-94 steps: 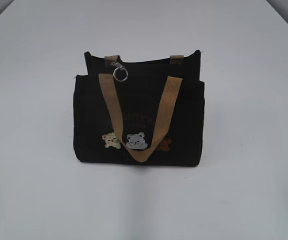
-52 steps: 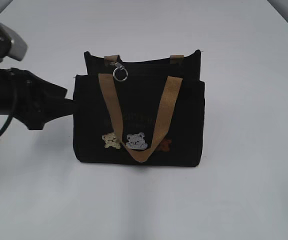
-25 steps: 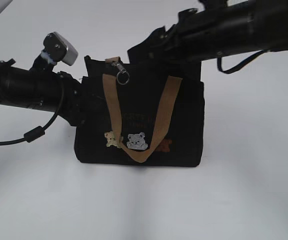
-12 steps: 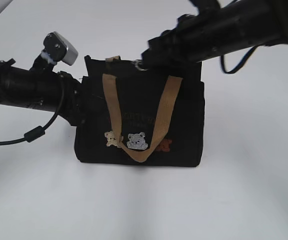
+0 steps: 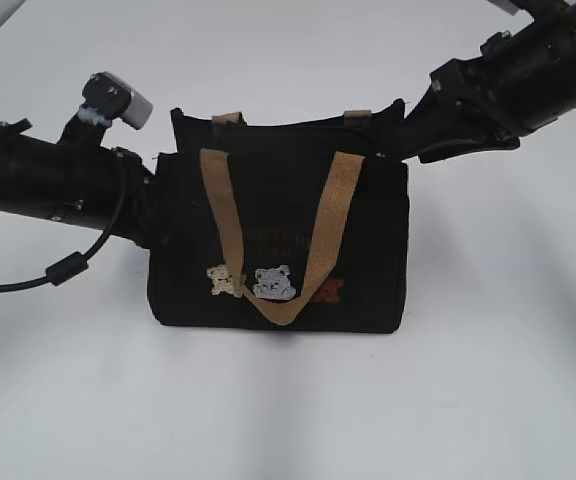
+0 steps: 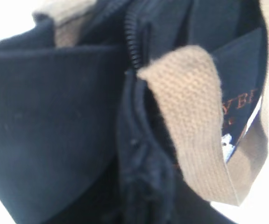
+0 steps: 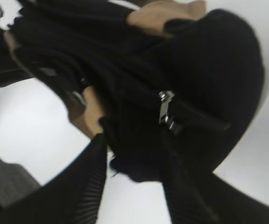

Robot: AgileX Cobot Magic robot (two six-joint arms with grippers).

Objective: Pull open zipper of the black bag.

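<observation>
The black bag (image 5: 278,245) is seen upright at frame centre; the left gripper (image 5: 153,205) is pressed against its left side, grip state undeterminable; the zipper (image 7: 166,112) clasp is seen just beyond the right gripper's (image 7: 134,154) parted fingers, at the bag's upper right.

Two black robot arms, both thick and tube-shaped. The left arm (image 5: 48,180) carries a small silver-grey camera block (image 5: 116,98) on top and a looping black cable (image 5: 63,268). The right arm (image 5: 513,75) has ribbed black fingers (image 7: 85,186).
</observation>
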